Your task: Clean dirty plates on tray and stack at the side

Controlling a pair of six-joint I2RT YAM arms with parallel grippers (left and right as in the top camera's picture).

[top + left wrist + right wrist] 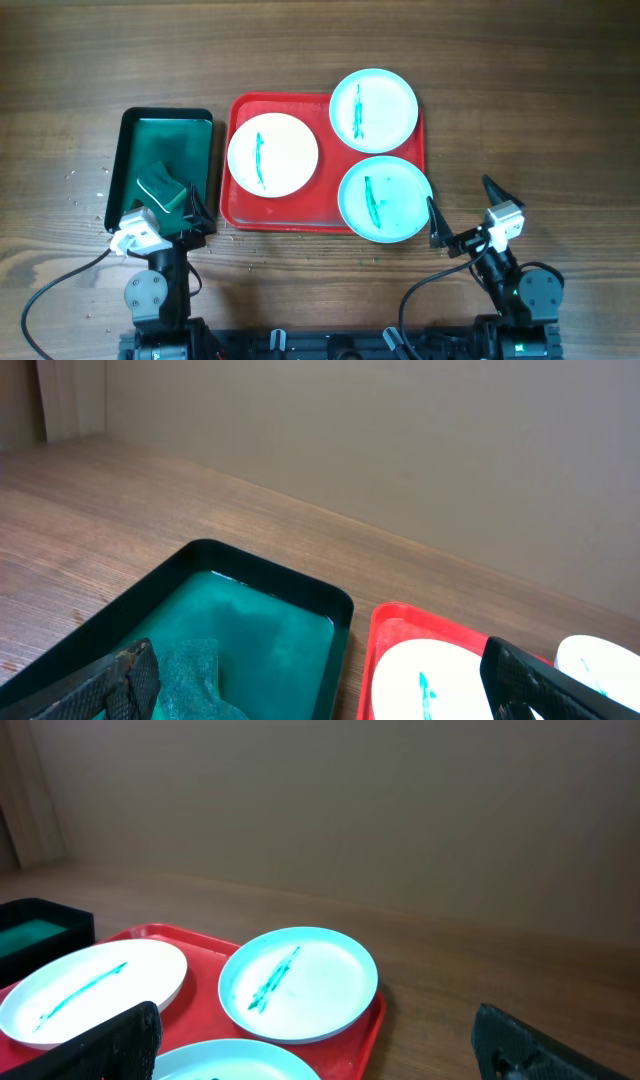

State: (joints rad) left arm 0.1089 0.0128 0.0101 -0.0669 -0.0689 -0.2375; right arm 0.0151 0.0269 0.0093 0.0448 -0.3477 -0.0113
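Note:
The red tray (239,212) lies mid-table and holds three plates, each with a green smear. The white plate (272,154) is at its left, one aqua plate (373,109) at its far right, another aqua plate (385,198) at its near right. My left gripper (178,205) is open over the near end of the dark green tray (128,135), beside a green sponge (163,187). My right gripper (466,210) is open and empty, just right of the near aqua plate. The right wrist view shows the white plate (90,983) and far aqua plate (298,982).
The dark green tray stands left of the red tray and shows in the left wrist view (255,620) with the sponge (195,675) and the red tray's corner (385,625). Small crumbs dot the wood table (80,190) near the left.

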